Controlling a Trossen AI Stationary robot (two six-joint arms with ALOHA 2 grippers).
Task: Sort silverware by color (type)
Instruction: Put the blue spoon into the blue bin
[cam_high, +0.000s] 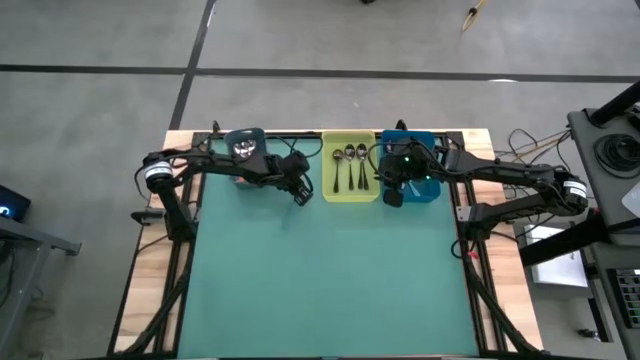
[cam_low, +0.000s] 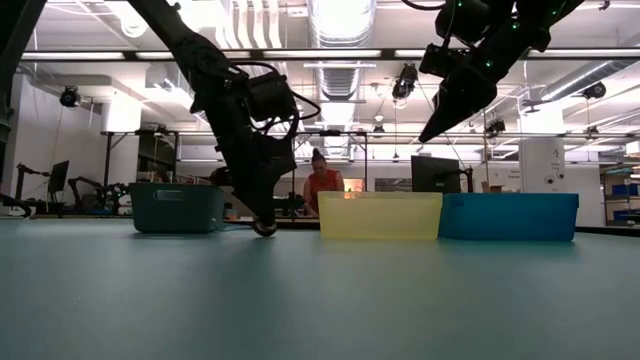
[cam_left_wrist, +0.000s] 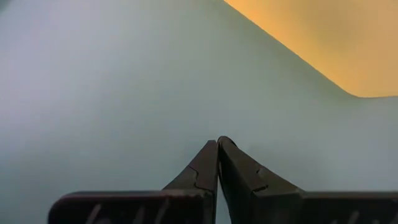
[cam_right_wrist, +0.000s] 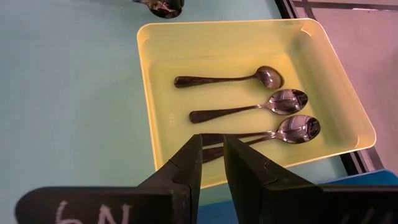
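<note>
The right gripper (cam_right_wrist: 212, 151) is held above the yellow tray (cam_right_wrist: 155, 112) at the counter's far edge. Its fingers are narrowly parted, and whether a spoon (cam_right_wrist: 249, 137) is gripped cannot be told. The handles are laid along the tray's length, and the left gripper (cam_left_wrist: 217, 142), shut and empty, is set beside the tray.

The wide teal-matted bench (cam_high: 330, 280) lay open in front of the bins. Along its far edge, a dark teal plastic bin (cam_high: 245, 143), a shallow yellow plastic tray (cam_high: 352, 195) and a blue plastic bin (cam_high: 425, 192) stood as obstacles.

You have a teal mat (cam_high: 320, 280) covering the worktop across the middle of the high view. Along its upper edge sit three bins: grey-teal (cam_high: 245, 146) at left, yellow (cam_high: 350, 190) in the centre, blue (cam_high: 425, 190) at right. In the low view, a person in red (cam_low: 322, 185) stands behind the yellow bin.
</note>
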